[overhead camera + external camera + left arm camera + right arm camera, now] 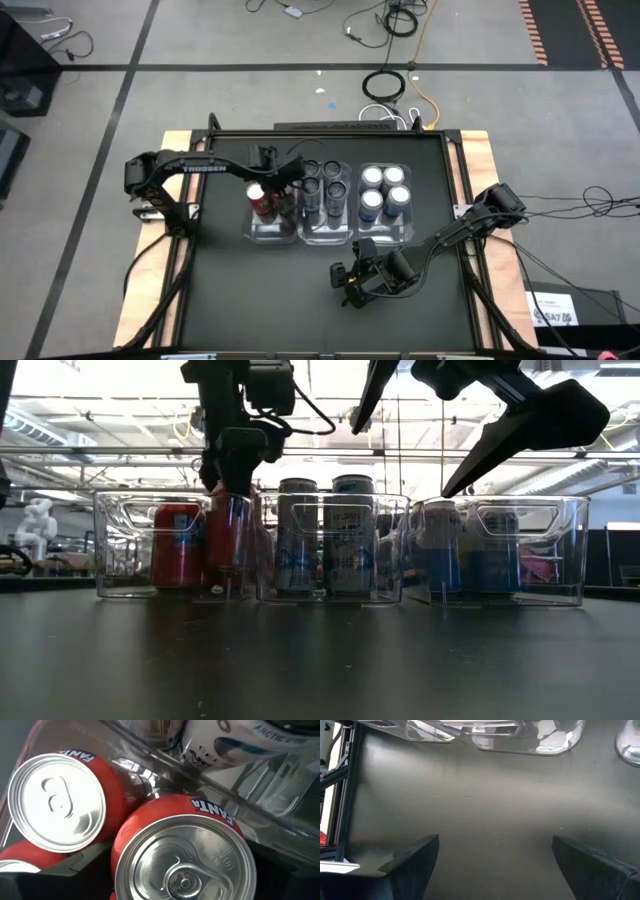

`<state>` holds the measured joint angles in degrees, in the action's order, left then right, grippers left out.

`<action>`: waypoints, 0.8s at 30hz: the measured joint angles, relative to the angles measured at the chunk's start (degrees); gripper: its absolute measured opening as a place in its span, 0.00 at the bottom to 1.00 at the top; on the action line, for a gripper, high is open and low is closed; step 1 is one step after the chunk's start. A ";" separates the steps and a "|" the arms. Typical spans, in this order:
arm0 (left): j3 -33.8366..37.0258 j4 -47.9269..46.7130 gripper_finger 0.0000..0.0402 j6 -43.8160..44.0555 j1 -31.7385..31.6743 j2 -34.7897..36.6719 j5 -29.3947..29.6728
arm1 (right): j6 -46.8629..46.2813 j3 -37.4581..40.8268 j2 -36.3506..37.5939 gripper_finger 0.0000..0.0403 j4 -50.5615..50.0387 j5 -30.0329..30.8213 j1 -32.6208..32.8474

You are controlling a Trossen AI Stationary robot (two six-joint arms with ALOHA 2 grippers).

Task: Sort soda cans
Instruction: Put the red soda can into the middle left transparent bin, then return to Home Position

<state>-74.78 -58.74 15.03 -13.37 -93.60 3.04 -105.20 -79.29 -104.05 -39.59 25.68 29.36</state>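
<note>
Three clear bins stand in a row at mid table. The left bin (252,232) holds red soda cans. One red can (165,815) stands by the bin's right wall with my left gripper (283,188) shut on it from above. Another red can (55,802) stands beside it. The middle bin (325,238) holds silver-blue cans (330,535), and the right bin (408,232) holds blue cans with silver tops (385,190). My right gripper (348,290) hangs open over bare table in front of the bins, with nothing between its fingers. My left gripper has the red can's upper end between its two fingers, one on each side of the can's wall (119,851). The fingers (60,877) point down from above. The can stands upright inside the left bin (228,545); whether its base rests on the bin floor I cannot tell.
The black table (485,810) lies bare in front of the bins and around my right gripper. Wooden table edges (478,150) and cables on the floor lie beyond the mat. The bins' walls (258,550) stand close together.
</note>
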 joint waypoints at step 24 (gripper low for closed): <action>-0.07 2.20 0.98 4.15 -0.13 -4.92 1.73 | 2.09 0.00 0.00 0.95 0.38 -0.20 -0.02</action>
<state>-74.85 -56.54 19.18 -13.50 -98.52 4.76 -103.11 -79.29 -104.05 -39.21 25.47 29.34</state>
